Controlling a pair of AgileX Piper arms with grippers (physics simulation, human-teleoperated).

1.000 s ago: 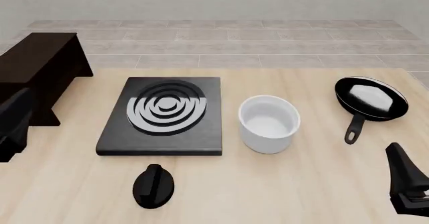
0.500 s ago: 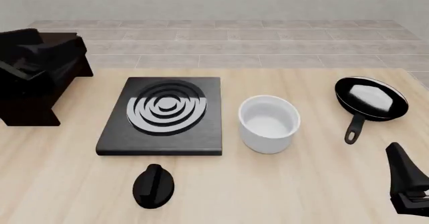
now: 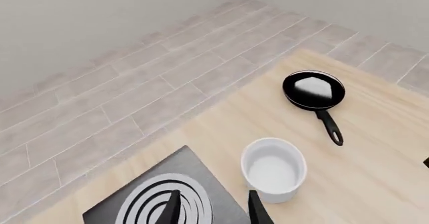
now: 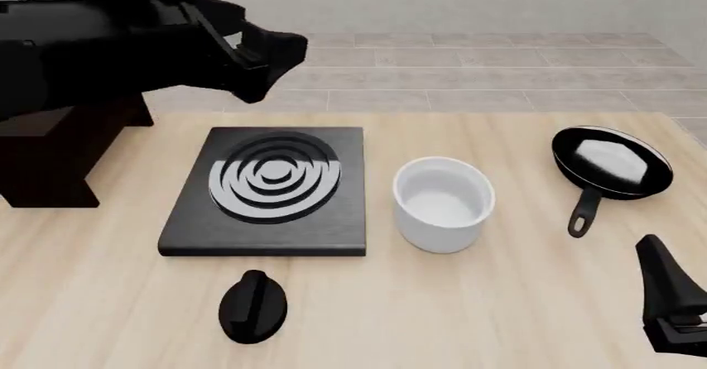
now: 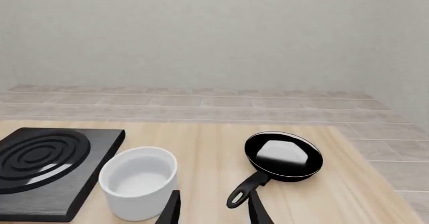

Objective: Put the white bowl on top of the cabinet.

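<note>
Left tool [image 3: 213, 207], fingers apart and empty, hangs high over the stove plate [image 4: 268, 189], with the white bowl [image 4: 443, 203] ahead on the counter [image 4: 497, 303], seemingly lining up a grasp.

White bowl [image 4: 443, 204] right of stove plate [image 4: 268, 190]

Bowl [image 4: 443, 203] stands w/ open table [image 4: 497, 303] in front and to its right; stove [image 4: 271, 189] sits just left, pan [image 4: 611, 165] well right. Left arm [image 4: 132, 42] hangs over cabinet [image 4: 50, 166], blocking its top.
</note>
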